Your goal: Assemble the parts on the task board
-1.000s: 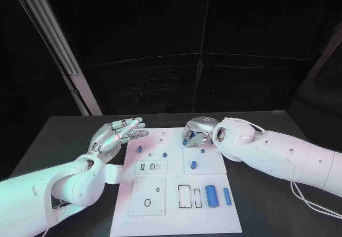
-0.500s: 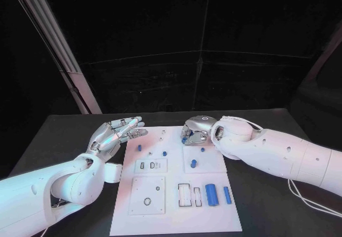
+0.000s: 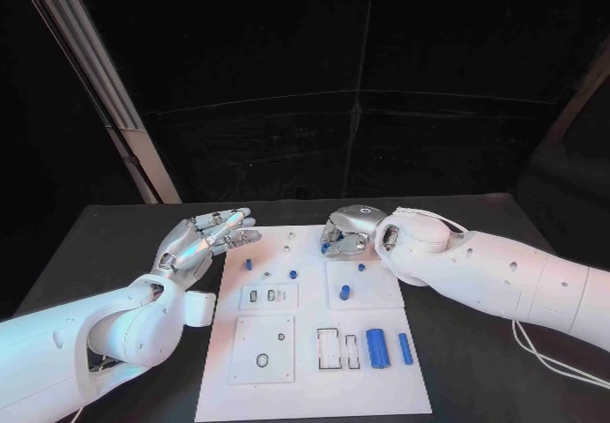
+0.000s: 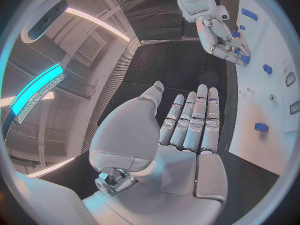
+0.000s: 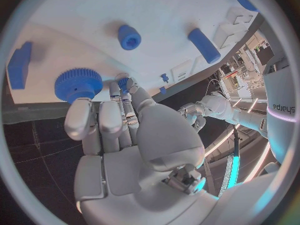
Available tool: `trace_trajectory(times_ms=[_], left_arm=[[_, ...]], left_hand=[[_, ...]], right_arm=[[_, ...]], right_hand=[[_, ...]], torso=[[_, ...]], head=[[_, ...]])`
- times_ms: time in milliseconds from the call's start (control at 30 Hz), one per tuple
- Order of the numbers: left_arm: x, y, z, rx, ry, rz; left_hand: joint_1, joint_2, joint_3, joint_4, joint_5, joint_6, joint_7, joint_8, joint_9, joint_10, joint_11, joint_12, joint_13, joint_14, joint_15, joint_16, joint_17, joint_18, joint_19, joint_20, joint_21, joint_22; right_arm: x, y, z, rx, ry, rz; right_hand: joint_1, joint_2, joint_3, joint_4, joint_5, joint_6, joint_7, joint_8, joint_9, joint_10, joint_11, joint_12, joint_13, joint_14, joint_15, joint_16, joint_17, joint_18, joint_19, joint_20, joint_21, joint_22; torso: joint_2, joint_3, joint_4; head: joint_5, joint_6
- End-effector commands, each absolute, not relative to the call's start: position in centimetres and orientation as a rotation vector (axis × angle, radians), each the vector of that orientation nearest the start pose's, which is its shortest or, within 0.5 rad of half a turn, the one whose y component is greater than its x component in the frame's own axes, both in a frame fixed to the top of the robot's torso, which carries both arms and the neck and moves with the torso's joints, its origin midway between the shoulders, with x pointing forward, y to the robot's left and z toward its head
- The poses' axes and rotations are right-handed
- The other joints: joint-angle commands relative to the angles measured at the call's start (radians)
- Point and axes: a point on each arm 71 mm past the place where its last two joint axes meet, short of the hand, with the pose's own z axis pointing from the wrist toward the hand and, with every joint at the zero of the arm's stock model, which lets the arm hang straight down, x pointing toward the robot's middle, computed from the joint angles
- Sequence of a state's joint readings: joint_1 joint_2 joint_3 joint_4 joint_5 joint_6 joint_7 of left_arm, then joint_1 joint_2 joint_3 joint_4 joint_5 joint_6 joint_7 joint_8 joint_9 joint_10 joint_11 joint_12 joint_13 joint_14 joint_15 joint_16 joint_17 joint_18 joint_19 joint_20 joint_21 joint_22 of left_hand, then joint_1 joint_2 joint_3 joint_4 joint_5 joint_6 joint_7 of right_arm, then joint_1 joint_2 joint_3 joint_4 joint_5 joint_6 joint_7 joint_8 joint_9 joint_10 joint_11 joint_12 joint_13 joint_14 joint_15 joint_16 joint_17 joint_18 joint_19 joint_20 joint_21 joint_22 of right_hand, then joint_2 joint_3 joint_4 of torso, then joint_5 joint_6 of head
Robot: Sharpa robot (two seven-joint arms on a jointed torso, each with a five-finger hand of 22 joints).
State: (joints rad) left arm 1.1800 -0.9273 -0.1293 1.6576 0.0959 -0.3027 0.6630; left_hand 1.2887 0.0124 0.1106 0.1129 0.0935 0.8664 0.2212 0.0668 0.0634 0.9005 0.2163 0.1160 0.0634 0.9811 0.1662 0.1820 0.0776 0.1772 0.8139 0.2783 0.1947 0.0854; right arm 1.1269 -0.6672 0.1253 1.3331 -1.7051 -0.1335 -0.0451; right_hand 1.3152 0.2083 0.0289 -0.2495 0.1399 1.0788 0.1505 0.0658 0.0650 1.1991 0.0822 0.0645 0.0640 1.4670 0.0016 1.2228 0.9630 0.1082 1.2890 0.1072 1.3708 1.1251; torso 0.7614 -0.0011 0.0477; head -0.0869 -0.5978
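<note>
Table: black, dark backdrop behind; white board (image 3: 318, 370) lies in the middle, long axis running near to far.
Parts on board: two long blue cylinders (image 3: 377, 349) at near right, axes near-far; small blue pieces (image 3: 293, 274) mid-board; more at the far end.
Right hand (image 3: 343, 236): over the board's far right part, palm down, fingers curled, thumb at a small blue part. Right wrist view shows fingertips (image 5: 124, 83) at a small blue part; whether it is pinched, cannot tell.
Gear (image 5: 78, 84): blue, toothed, just beside the right hand's fingers, flat on the board.
Peg (image 5: 129, 37): short blue cylinder, a little beyond the gear from the hand.
Left hand (image 3: 204, 240): raised off the board's far left edge, fingers straight and apart, holding nothing.
Key relation: far-end parts lie directly under and ahead of the right hand; left hand is off to the side, well apart from them.
Judgement: right hand is nearer, so the next pick or seat likely falls to it.
</note>
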Motion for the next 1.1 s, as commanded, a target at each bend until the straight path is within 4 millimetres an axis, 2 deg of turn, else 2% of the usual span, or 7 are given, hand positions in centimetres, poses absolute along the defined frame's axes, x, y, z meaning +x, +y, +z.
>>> trace_trajectory(times_ms=[33,133,333,733,933,967,1100], left_arm=[[44.8,21.7,-19.1,-1.113,1.236,-1.703],[44.8,21.7,-19.0,-1.115,1.232,-1.704],[44.9,21.6,-19.0,-1.115,1.231,-1.712],[44.9,21.3,-19.0,-1.115,1.238,-1.725],[45.0,21.2,-18.9,-1.114,1.240,-1.727],[45.0,21.2,-18.9,-1.114,1.240,-1.727],[45.1,21.2,-18.9,-1.114,1.241,-1.729]], left_hand=[[-0.005,0.003,-0.001,-0.008,-0.004,-0.010,0.043,-0.003,-0.001,-0.008,-0.002,-0.005,-0.001,0.004,0.002,-0.005,-0.001,0.006,0.008,0.000,-0.003,-0.001],[-0.005,0.003,0.000,-0.009,-0.004,-0.011,0.044,-0.003,-0.001,-0.008,-0.002,-0.006,-0.001,0.004,0.002,-0.005,-0.001,0.006,0.009,0.000,-0.003,-0.001],[-0.005,0.003,0.000,-0.009,-0.005,-0.012,0.044,-0.004,-0.001,-0.009,-0.002,-0.006,-0.001,0.004,0.002,-0.005,-0.001,0.006,0.009,0.000,-0.003,-0.001],[-0.004,0.004,0.000,-0.011,-0.005,-0.013,0.044,-0.004,-0.001,-0.009,-0.001,-0.006,-0.001,0.005,0.002,-0.004,-0.001,0.006,0.010,0.000,-0.003,-0.002],[-0.004,0.004,0.000,-0.011,-0.005,-0.013,0.044,-0.004,-0.001,-0.009,-0.001,-0.006,-0.001,0.005,0.002,-0.004,-0.001,0.006,0.010,0.000,-0.003,-0.002],[-0.004,0.004,0.000,-0.011,-0.005,-0.013,0.044,-0.004,-0.001,-0.009,-0.001,-0.006,-0.001,0.005,0.002,-0.004,-0.001,0.006,0.010,0.000,-0.003,-0.002],[-0.004,0.004,0.000,-0.011,-0.005,-0.013,0.044,-0.004,-0.001,-0.009,-0.001,-0.006,-0.001,0.005,0.002,-0.004,-0.001,0.006,0.010,0.000,-0.003,-0.002]], right_arm=[[52.1,-16.0,-17.3,-0.307,1.558,0.630],[52.2,-15.9,-16.9,-0.282,1.512,0.626],[52.7,-14.7,-16.6,-0.252,1.455,0.624],[53.9,-11.6,-16.4,-0.260,1.460,0.628],[54.4,-10.7,-16.6,-0.273,1.496,0.615],[54.5,-10.6,-16.7,-0.275,1.501,0.613],[54.6,-10.2,-16.9,-0.299,1.527,0.598]], right_hand=[[-0.014,0.002,0.006,0.002,-0.001,0.010,-0.003,0.001,0.003,0.008,-0.002,0.002,0.001,0.016,-0.004,0.005,0.001,-0.017,0.008,0.000,0.006,0.004],[-0.013,0.002,0.027,0.004,-0.013,0.011,-0.003,0.000,0.003,0.006,-0.003,0.000,0.000,0.011,-0.004,-0.003,-0.014,-0.016,0.002,-0.001,0.005,-0.002],[-0.016,-0.007,0.052,0.005,-0.024,0.011,-0.003,-0.001,0.003,0.005,-0.002,-0.001,0.000,0.009,-0.004,-0.001,-0.016,-0.016,0.000,0.000,0.006,-0.001],[-0.029,-0.039,0.123,0.017,-0.027,0.008,0.001,-0.001,0.003,0.003,0.001,0.000,0.000,0.009,-0.001,0.008,-0.013,-0.016,-0.002,0.002,0.013,0.006],[-0.043,-0.074,0.191,0.038,-0.030,0.008,0.002,-0.001,0.003,0.003,0.002,0.000,0.001,0.008,0.000,0.014,-0.015,-0.016,-0.004,0.004,0.016,0.010],[-0.048,-0.094,0.229,0.053,-0.031,0.009,0.002,0.000,0.003,0.003,0.002,0.000,0.001,0.007,0.000,0.017,-0.017,-0.017,-0.005,0.005,0.018,0.011],[-0.052,-0.120,0.273,0.072,-0.031,0.010,0.002,0.000,0.004,0.005,0.002,0.001,0.001,0.007,0.000,0.020,-0.017,-0.017,-0.006,0.005,0.019,0.013]], torso=[[0.000,-0.0032,0.0026],[0.000,-0.0064,0.0053],[0.002,-0.0037,0.0075],[0.008,-0.0061,0.0163],[0.010,-0.0064,0.0168],[0.010,-0.0062,0.0168],[0.010,-0.0071,0.0183]], head=[[-0.002,0.004],[-0.005,0.005],[-0.003,0.004],[-0.003,0.007],[-0.005,0.005],[-0.004,0.004],[-0.008,0.000]])
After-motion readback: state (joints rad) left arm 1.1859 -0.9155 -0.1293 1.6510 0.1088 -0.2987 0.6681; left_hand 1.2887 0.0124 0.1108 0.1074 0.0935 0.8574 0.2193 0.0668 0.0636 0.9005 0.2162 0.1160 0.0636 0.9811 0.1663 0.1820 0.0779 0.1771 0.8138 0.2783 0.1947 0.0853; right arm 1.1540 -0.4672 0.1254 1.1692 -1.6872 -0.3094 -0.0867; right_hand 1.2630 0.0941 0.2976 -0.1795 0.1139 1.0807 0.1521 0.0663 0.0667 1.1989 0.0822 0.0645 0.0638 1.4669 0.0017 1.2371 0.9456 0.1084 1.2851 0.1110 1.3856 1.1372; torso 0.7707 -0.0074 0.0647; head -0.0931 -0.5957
